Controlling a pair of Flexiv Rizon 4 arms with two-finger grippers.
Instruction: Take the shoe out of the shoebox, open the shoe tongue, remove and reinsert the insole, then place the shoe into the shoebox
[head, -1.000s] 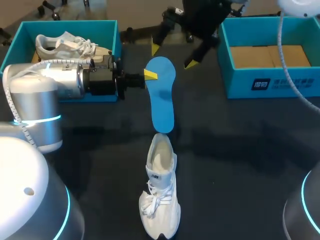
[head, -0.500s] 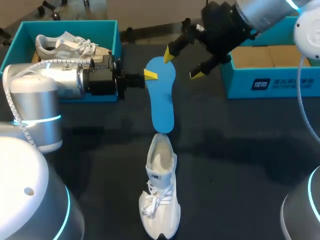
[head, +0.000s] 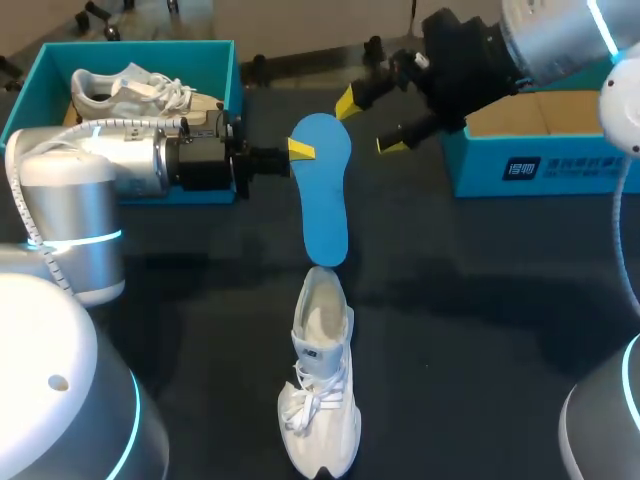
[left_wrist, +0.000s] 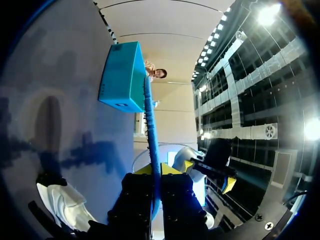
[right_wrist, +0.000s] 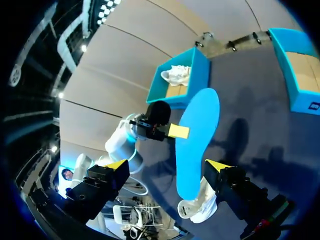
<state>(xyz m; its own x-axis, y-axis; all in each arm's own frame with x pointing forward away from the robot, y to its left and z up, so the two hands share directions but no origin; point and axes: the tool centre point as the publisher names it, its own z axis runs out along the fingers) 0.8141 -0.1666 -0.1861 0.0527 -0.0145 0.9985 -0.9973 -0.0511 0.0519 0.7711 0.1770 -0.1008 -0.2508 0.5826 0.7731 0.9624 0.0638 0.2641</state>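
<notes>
Rightward and a little nearer the front is where the right gripper (head: 368, 122) has shifted over the last second, off the insole's far end; nothing else has moved. At the far left, the left box (head: 140, 46) holds a second shoe (head: 140, 92) lying on its side. Just in front of that box the left arm (head: 110, 165) reaches in level from the left. The left gripper (head: 300, 150) is clenched on the left edge of the blue insole (head: 325, 190) near its wide far end, and the left wrist view shows the insole (left_wrist: 151, 130) edge-on between the fingers (left_wrist: 172, 169). The insole's narrow near end sits right at the heel opening of the shoe (head: 322, 370); whether they touch cannot be told. That shoe stands upright on the dark desk (head: 480, 300) at the near middle, toe toward the near edge, laces loose. The right gripper sits just right of the insole's far end with its fingers spread and nothing between them; its wrist view looks past its tips (right_wrist: 166, 166) at the insole (right_wrist: 197, 135). At the far right, the right box (head: 540, 160) has only brown cardboard in it.
</notes>
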